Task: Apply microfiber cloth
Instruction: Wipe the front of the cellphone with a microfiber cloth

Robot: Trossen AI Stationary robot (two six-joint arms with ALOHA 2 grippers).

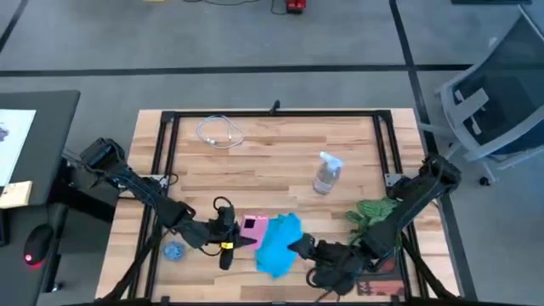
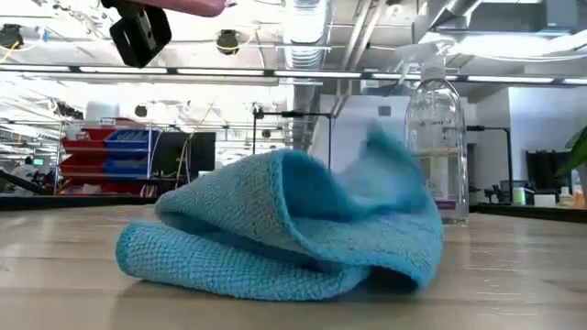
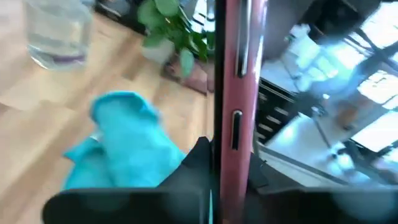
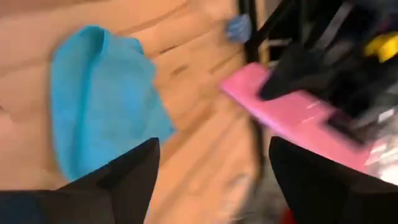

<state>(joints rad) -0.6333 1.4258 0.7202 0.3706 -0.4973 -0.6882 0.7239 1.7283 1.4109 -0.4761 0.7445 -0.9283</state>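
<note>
Table [image 1: 280, 157] is carrying the microfiber cloth [image 1: 277, 244], lying crumpled near its front edge. Left gripper [image 1: 234, 233] is gripping a pink phone [image 1: 253, 228] just beside the cloth; right gripper [image 1: 299, 246] is hovering at the cloth, fingers [image 4: 118, 177] spread wide.

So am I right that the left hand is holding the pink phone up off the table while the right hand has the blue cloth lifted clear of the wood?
Not quite. The left hand does hold the pink phone off the table, but the blue cloth is not lifted: the low view shows it lying crumpled on the wood. In the right wrist view the right hand is open, holding nothing.
</note>
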